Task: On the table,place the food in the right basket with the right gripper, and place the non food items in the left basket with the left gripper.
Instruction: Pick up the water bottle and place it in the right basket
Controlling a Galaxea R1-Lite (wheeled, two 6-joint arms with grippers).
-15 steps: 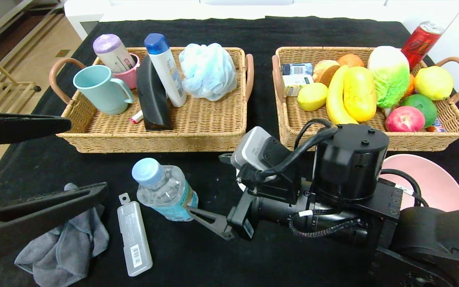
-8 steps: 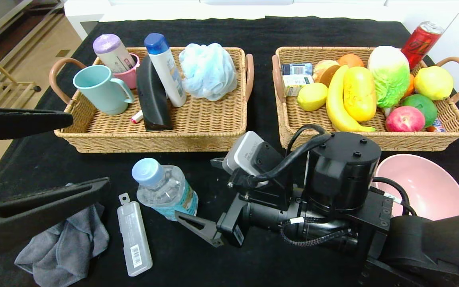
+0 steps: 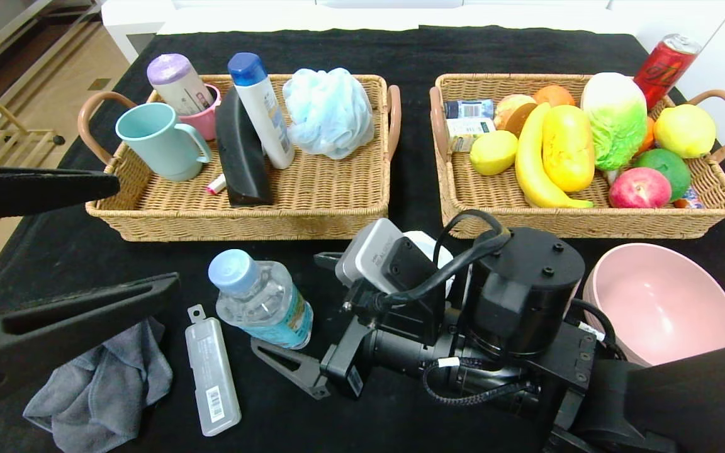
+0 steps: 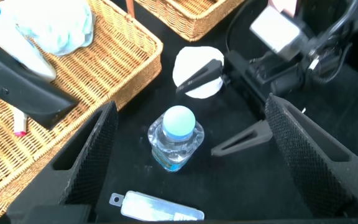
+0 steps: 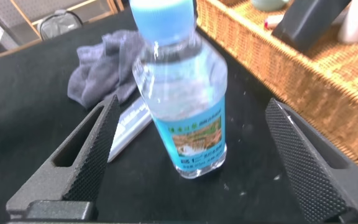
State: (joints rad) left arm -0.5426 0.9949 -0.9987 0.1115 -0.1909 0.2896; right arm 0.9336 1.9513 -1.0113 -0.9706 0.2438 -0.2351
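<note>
- One bottle [image 3: 262,299] stands upright on the table [image 3: 400,50], directly ahead of the right gripper [image 3: 303,318], whose spread, empty fingers point toward it.
- Left gripper [image 3: 54,251] hovers wide apart, farther off.
- Right wrist view shows the bottle [image 5: 182,93] centred between fingers; head view hides the far finger.

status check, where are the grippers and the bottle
Right gripper open, bottle upright between its fingers, not gripped. Left gripper open, hovering above. Nothing blocking.
</note>
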